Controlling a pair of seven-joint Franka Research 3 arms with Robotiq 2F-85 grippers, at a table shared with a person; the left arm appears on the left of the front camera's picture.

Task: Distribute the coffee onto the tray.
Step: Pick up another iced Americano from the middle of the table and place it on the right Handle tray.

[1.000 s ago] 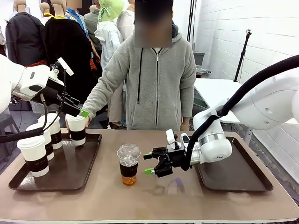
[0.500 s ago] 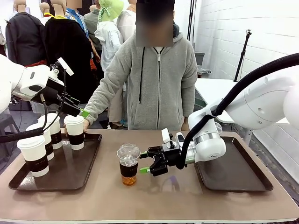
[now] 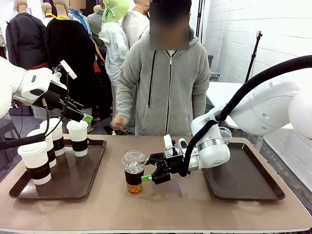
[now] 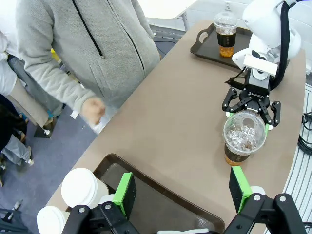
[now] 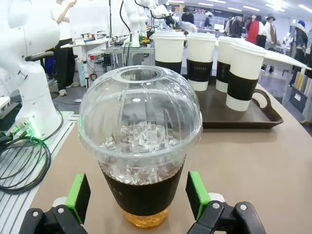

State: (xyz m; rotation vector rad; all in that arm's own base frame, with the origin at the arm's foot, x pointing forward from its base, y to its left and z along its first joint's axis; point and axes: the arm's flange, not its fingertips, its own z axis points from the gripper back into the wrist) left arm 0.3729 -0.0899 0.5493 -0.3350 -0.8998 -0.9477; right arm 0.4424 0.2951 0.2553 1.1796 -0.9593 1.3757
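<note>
Iced coffee cup (image 5: 140,146), clear ribbed dome over ice and dark drink fading amber, stands mid-table between the right gripper's (image 3: 152,173) wide-open green pads, untouched. At ten o'clock, four lidded paper cups (image 3: 78,138) fill a dark tray (image 3: 92,180); left gripper (image 4: 181,191) hangs open, empty.

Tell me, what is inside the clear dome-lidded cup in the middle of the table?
Inside the clear cup are ice under the dome and dark drink, amber at the bottom. A dark sleeve hides the middle part.
</note>
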